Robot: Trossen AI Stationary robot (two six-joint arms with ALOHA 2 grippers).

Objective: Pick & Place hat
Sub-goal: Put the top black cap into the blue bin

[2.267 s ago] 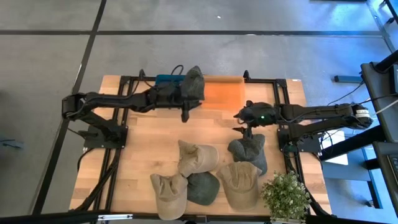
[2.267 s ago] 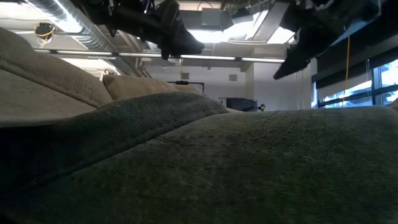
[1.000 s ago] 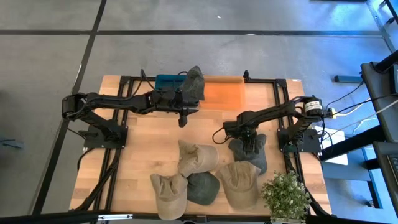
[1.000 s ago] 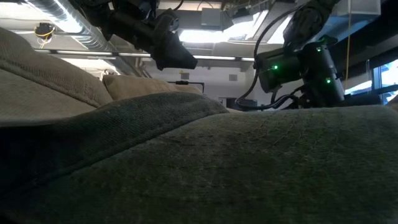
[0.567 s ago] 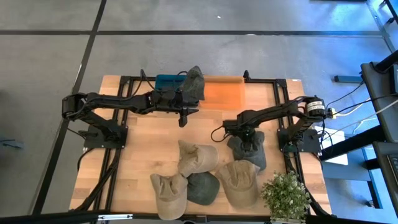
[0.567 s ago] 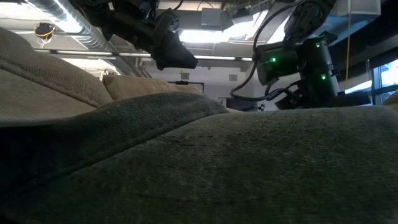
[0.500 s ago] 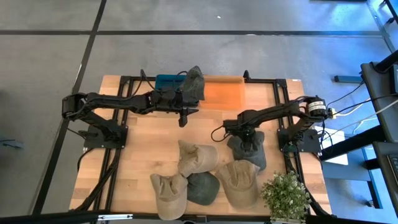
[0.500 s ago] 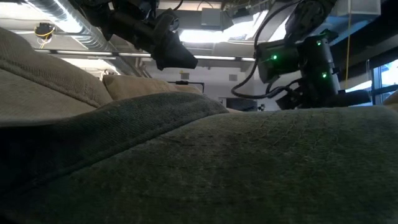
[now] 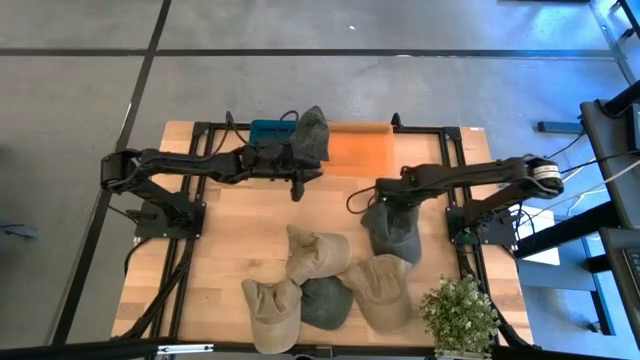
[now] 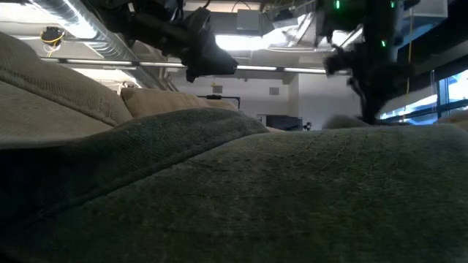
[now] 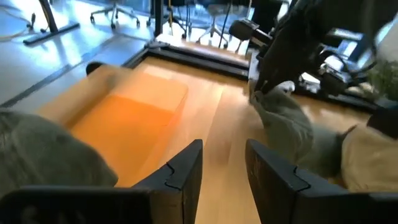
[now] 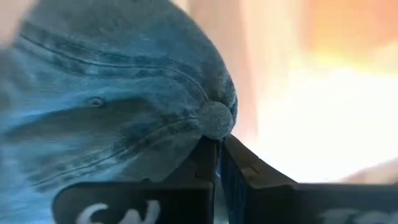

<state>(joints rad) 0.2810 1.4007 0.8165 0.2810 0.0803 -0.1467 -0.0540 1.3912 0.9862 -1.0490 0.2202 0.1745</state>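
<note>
The right arm reaches in from its base across the wooden desk (image 9: 240,225), elbow bent, with the right gripper (image 12: 217,152) pinched nearly together on the crown of a grey-blue hat (image 9: 392,228); in the right wrist view the two fingers close just beneath the hat's top button. The hat hangs below that gripper and looks partly lifted off the desk, though the overhead angle makes that hard to confirm. Just beside it, toward the desk's near edge, lies a tan hat (image 9: 380,290), and farther along sit another tan hat (image 9: 316,255), a dark hat (image 9: 326,302) and a third tan one (image 9: 272,312). A potted plant (image 9: 460,315) stands at the near corner, past the held hat. The left arm stretches level along the far side of the desk, its left gripper (image 11: 222,163) with fingers apart and nothing between them. Right beside that gripper, a grey hat (image 9: 312,135) rests on the edge of an orange bin (image 9: 362,150) at the back of the desk. The desk stands on a grey floor marked with dark lines, and office chairs show in the room beyond.
</note>
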